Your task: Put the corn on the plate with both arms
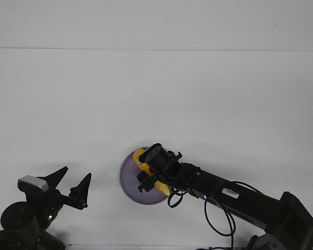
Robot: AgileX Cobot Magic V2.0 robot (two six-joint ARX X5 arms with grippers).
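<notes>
On the counter [156, 94], near centre:
Plate [129, 179]: lavender, flat on surface.
Corn [140, 154]: on plate, directly under right gripper [146, 174], mostly hidden.
Right gripper state: cannot tell.
Left gripper [73, 182]: near-left, wide, empty, well apart from corn.

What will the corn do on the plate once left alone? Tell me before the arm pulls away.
The corn is a rounded, tapering cob, but it will probably stay where it lies. The plate has a low raised rim that may help keep it there. It looks stiff, unlikely to bend. The right gripper hides most of it, so its exact resting spot is unclear.
</notes>
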